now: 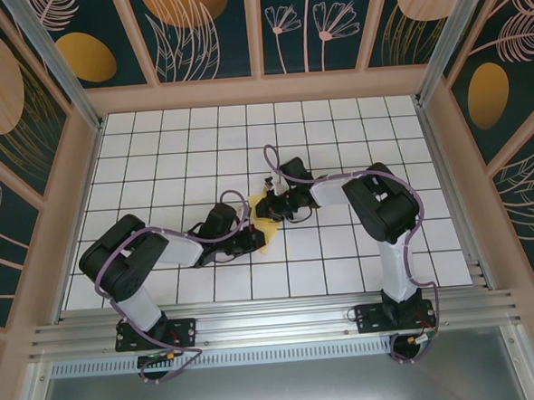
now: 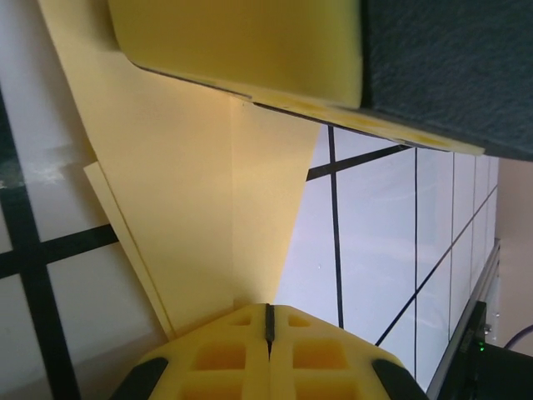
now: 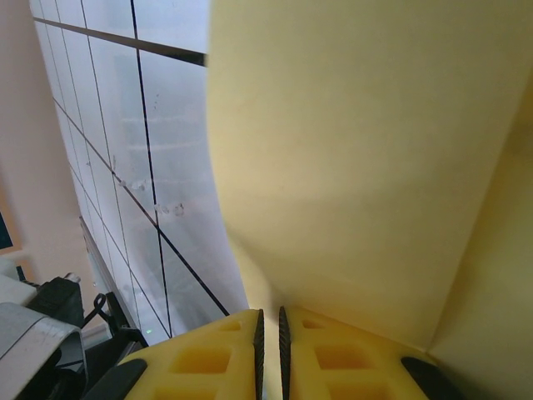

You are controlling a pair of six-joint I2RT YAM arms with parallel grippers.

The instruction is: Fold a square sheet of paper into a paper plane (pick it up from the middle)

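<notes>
step: early folding, by my read. The sheet of paper (image 1: pixel 266 218) was on the table (image 1: pixel 335 132) and not yet a dart.
paper location: mid-table, lying between the two grippers, just ahead of the left one and just beside the right one.
paper shape: bent and partly doubled over. The left wrist view showed a second layer edge along the lower left of the sheet (image 2: pixel 208 208), so at least one fold or overlap was in.
left gripper (image 2: pixel 268 310): fingers fully together with no gap, pinching the paper's lower edge.
right gripper (image 3: pixel 269 315): fingers almost together, only a thin slit between them. The sheet (image 3: pixel 358 167) ran down into that slit, so I judged it a pinch on the paper.
next move: needs one grip as anchor while the other brings an edge across to line up. Then the paper stays on the table so the crease can be pressed flat. Thin paper will buckle if the two grips pull unevenly.
hidden: from the top view the arms' wrists covered most of the sheet, so its outline and corners were not readable.
unclear: whether a centre crease existed, and how many layers sat in each pinch.
cut off: both wrist views cropped the paper's far edges.
ambiguous: yellow slab with dark body at the top of the left wrist view, probably the other gripper's finger, not certain.
</notes>
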